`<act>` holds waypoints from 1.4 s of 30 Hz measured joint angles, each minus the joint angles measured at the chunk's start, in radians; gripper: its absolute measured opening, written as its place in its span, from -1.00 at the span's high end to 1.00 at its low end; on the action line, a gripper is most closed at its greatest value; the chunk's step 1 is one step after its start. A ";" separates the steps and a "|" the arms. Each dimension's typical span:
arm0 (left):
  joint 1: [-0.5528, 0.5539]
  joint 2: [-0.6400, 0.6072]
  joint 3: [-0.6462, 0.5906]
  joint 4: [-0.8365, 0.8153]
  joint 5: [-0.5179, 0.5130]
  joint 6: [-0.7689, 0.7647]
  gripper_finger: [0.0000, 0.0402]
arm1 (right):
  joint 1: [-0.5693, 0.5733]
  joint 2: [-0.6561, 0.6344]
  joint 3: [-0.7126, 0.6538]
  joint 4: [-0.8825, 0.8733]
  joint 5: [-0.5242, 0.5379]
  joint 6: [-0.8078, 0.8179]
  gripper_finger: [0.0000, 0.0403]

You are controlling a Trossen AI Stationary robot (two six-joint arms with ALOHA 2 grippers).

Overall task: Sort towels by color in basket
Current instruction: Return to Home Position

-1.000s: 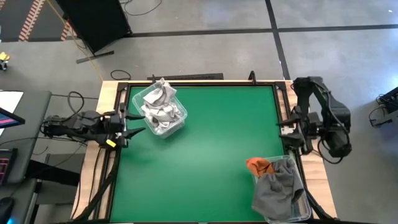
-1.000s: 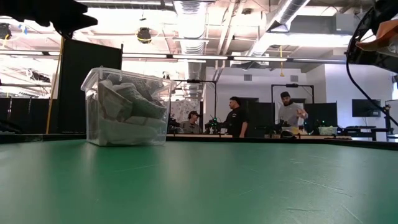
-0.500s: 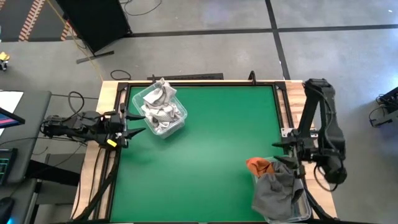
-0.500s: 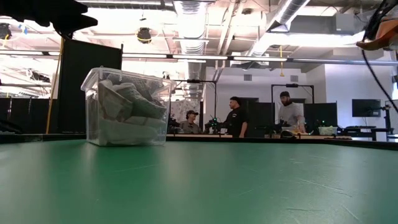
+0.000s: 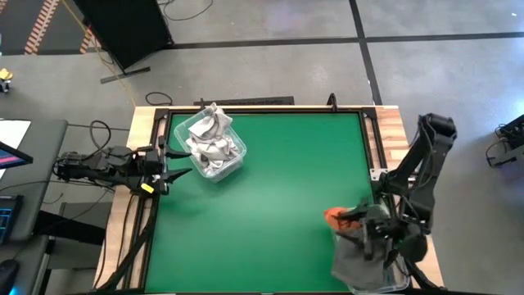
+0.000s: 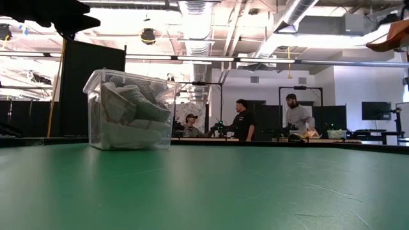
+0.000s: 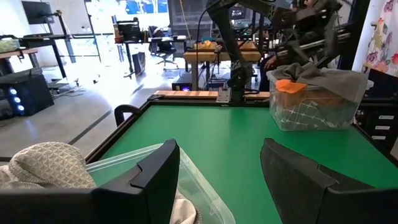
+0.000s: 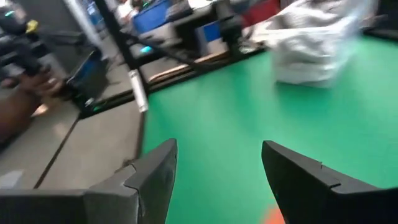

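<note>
Bright even light, ceiling lights (image 6: 192,59) glaring in low view, faint shadows

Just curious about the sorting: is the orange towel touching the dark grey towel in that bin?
Touching. In the left wrist view the orange towel lies tucked against the dark grey towel, with no gap between them.

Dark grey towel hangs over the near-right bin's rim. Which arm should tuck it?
Right. The right gripper, open, hovers directly over that bin and the dark grey towel. The left gripper waits at the left edge of the table, beside the other bin.
</note>
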 joint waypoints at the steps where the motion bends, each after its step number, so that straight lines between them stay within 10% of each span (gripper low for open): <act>1: 0.000 0.000 0.000 0.000 0.000 0.000 -0.07 | -0.030 0.011 0.000 0.075 -0.050 -0.075 -0.31; 7: 0.000 0.000 0.001 -0.001 0.000 0.001 -0.07 | -0.193 0.033 0.002 0.419 -0.356 -0.527 -0.31; 17: 0.000 0.000 0.002 -0.032 0.000 -0.017 -0.07 | -0.406 -0.203 0.017 0.311 -0.619 -0.933 -0.31; 28: 0.000 -0.002 -0.118 0.122 0.000 0.019 -0.07 | -0.603 -0.461 -0.054 0.128 -0.777 -1.041 -0.31; 42: 0.000 -0.002 -0.330 0.458 0.023 0.095 -0.07 | -0.722 -0.828 -0.388 0.382 -0.809 -1.061 -0.31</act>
